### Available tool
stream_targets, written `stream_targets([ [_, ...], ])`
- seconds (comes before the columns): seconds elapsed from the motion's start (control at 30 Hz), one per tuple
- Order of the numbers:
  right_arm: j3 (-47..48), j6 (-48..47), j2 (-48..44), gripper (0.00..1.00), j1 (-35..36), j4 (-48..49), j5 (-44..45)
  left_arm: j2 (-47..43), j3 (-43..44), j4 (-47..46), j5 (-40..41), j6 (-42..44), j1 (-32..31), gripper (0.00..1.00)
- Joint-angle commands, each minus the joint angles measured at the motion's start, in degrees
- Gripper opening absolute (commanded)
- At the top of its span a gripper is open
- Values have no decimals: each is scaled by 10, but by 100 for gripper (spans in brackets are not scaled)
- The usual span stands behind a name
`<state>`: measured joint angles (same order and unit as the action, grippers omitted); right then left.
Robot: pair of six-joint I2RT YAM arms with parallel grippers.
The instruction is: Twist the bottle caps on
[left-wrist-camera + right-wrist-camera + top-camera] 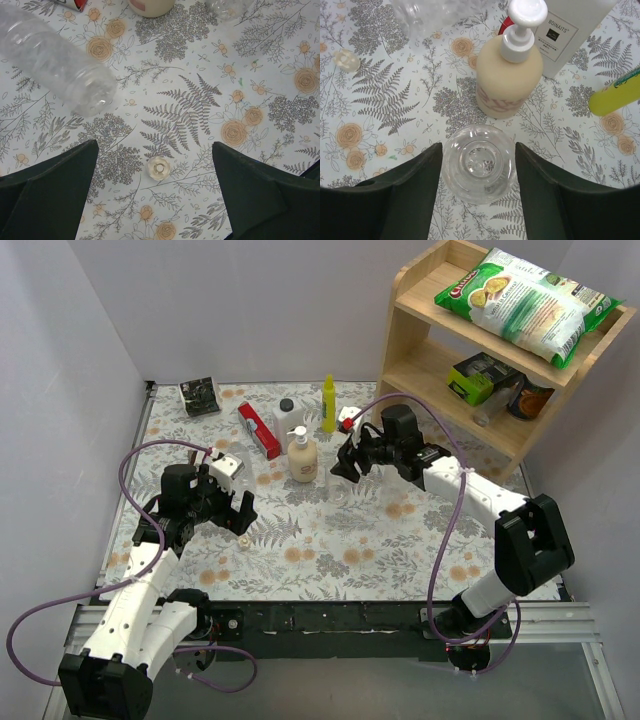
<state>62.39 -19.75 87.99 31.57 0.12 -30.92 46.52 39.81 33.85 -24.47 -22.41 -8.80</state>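
Observation:
A clear bottle [478,162] stands upright on the floral tablecloth, its open neck facing up. My right gripper [478,150] has a finger against each side of it, just in front of the pump soap bottle. A second clear bottle [55,55] lies on its side. A pale yellowish-clear bottle cap [159,167] rests on the cloth. My left gripper [155,145] hangs wide open above that cap, a finger on each side, touching nothing. From above, the left gripper [235,522] is at left centre and the right gripper [343,468] at centre.
A beige pump soap bottle [509,75] stands right behind the held bottle. A white box [570,35], a slim yellow bottle [615,90] and a red pack [259,430] sit further back. A wooden shelf [480,350] with snacks is at the back right.

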Motion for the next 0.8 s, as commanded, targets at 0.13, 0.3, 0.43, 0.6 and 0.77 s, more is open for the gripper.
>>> stream_targets([
  [0.13, 14, -6, 18, 30, 0, 40, -13, -12, 11, -5, -13, 1, 7, 98],
  [0.3, 54, 15, -14, 7, -1, 1, -72, -5, 53, -19, -126, 11, 7, 98],
  [0.43, 85, 108, -34, 1, 0, 18, -160, 49, 90, -58, -212, -3, 2, 98],
  [0.6, 99, 257, -33, 1, 0, 116, -193, 109, 124, -101, -253, -23, -45, 98],
  [0.77, 106, 363, -22, 1, -1, 231, -196, 154, 149, -120, -256, -37, -82, 98],
])
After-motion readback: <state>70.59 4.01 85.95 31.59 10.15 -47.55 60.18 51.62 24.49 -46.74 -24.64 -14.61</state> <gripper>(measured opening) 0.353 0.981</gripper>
